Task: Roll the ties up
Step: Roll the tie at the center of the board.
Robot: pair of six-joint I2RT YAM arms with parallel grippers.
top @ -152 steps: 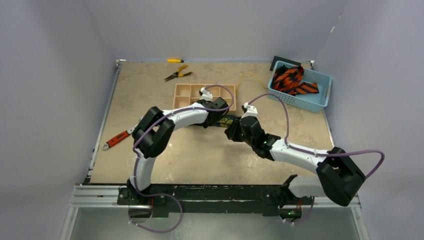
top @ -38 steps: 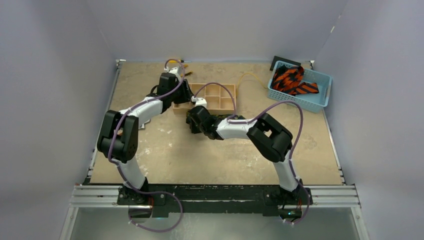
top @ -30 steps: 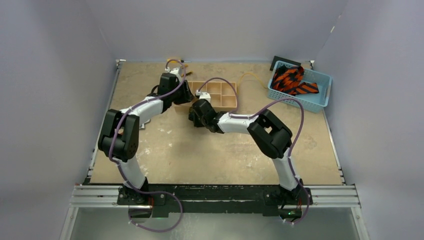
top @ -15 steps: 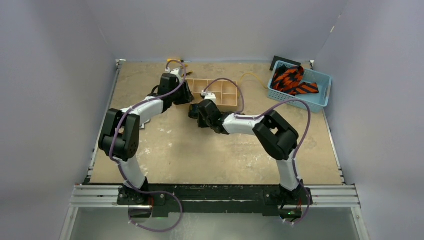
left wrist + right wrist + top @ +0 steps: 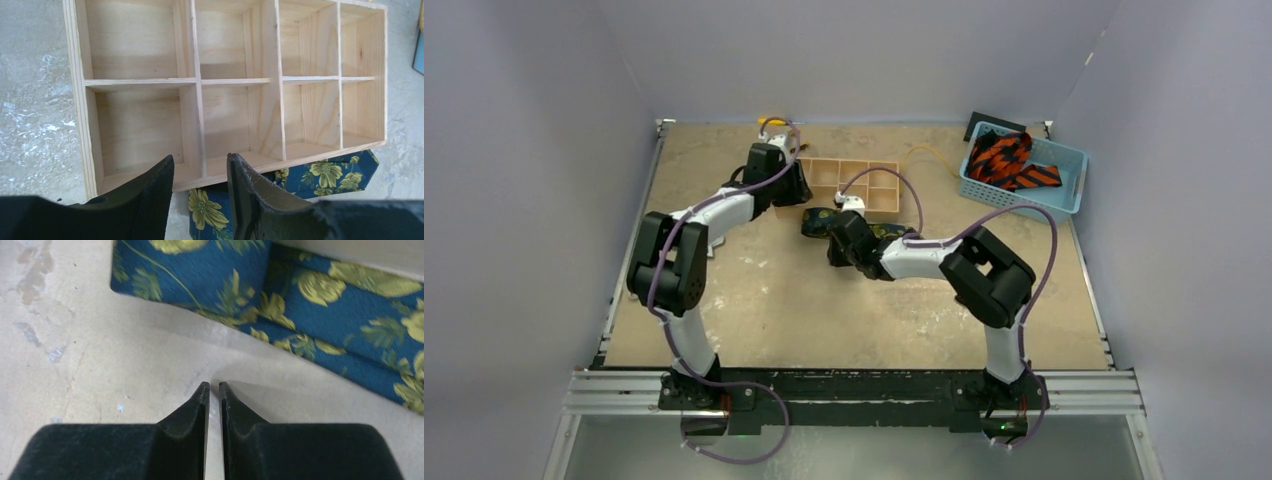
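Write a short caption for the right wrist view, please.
Right hand, fingers almost closed and empty, over the table near the blue floral tie.

The left arm no longer bends toward the centre. It stretches to the upper left, with the left gripper parted at the left end of the wooden tray, which sits a little higher in the frame. The right gripper, fingers nearly together, has moved left to the lower edge of the blue flowered tie, just below the tray.
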